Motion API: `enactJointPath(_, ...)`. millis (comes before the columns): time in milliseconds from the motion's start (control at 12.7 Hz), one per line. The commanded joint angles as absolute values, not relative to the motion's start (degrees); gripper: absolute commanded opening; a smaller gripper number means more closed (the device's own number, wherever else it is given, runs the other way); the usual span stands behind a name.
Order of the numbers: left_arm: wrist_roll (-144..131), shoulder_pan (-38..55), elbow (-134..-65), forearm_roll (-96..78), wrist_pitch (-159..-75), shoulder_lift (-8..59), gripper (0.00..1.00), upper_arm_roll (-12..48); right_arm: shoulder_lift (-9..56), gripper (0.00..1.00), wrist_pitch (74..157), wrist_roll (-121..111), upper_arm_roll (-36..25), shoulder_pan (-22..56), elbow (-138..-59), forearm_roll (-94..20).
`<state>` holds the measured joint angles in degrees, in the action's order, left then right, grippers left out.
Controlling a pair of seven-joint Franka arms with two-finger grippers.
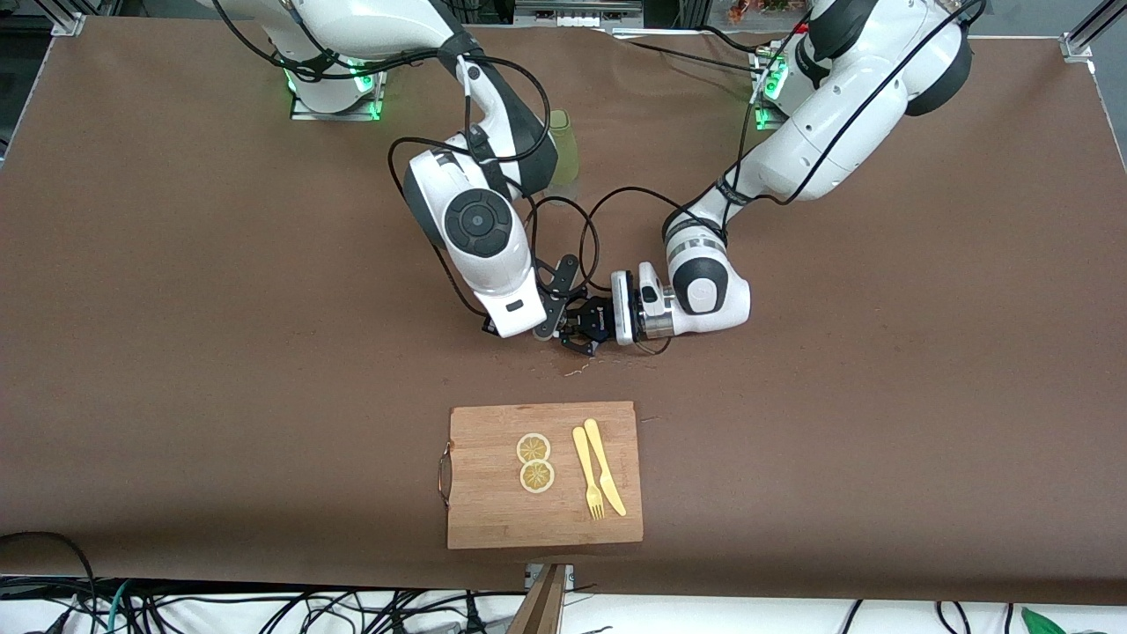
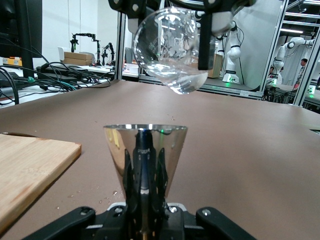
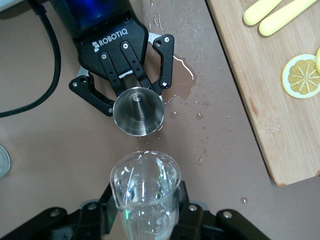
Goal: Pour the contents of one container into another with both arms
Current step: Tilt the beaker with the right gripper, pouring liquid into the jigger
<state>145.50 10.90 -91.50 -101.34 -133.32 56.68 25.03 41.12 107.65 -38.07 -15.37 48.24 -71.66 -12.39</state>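
My left gripper (image 1: 583,333) hangs low over the middle of the table, shut on the stem of a shiny metal cone cup (image 2: 145,145) that stands upright with its mouth up. Just above the cup, my right gripper (image 1: 553,317) is shut on a clear glass beaker (image 3: 145,185), which holds some clear liquid. The beaker (image 2: 170,50) is tilted, its rim over the metal cup (image 3: 138,111). A wet puddle (image 3: 182,82) and scattered drops lie on the brown table beside the cup.
A wooden cutting board (image 1: 493,519) lies nearer to the front camera, with two lemon slices (image 1: 534,448), a yellow fork (image 1: 588,475) and a yellow knife (image 1: 606,467) on it. A green cup (image 1: 563,145) stands beside the right arm, farther from the front camera.
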Motion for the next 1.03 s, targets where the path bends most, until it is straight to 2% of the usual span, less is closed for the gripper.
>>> enactJointPath(0,147.5,11.3,-89.4,-103.4,-135.1,57.4,0.0,25.4,41.9,0.3,106.4,-36.4,-16.2,49.7,-69.5,-10.7)
enactJointPath(473,147.7,11.3,-88.9,-103.3,-135.3,57.9,0.0,25.3,42.5,0.3,106.3,-35.1,-16.2,51.8,-69.4,-7.4)
enactJointPath(946,152.0,11.3,-89.0,-103.3,-135.0,58.8,0.0,25.3,44.7,0.3,106.4,-35.1,-16.4,52.2,-66.0,-6.2)
